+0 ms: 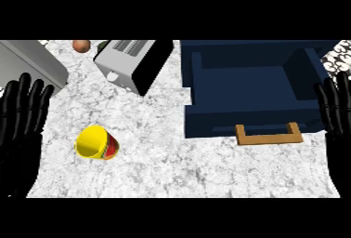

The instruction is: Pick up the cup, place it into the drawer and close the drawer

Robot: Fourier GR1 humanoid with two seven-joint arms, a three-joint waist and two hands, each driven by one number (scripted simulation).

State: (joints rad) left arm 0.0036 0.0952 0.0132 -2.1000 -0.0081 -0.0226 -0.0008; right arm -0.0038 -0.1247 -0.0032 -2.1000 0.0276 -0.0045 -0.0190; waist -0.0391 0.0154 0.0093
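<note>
A yellow cup (94, 142) with a red and green band stands upright on the marble counter, at the lower left, its mouth facing up. The dark blue drawer (252, 88) stands pulled open at the upper right, its inside bare, with a wooden handle (268, 135) on its near front. My left hand (21, 111) rests open at the left edge, fingers up, a short way left of the cup. At the right edge my right hand (336, 111) rests open too, beside the drawer's right wall.
A silver and black toaster (132, 62) stands at the back, between the cup and the drawer. A grey appliance (27, 62) fills the top left corner. A brown round item (81, 45) lies at the back edge.
</note>
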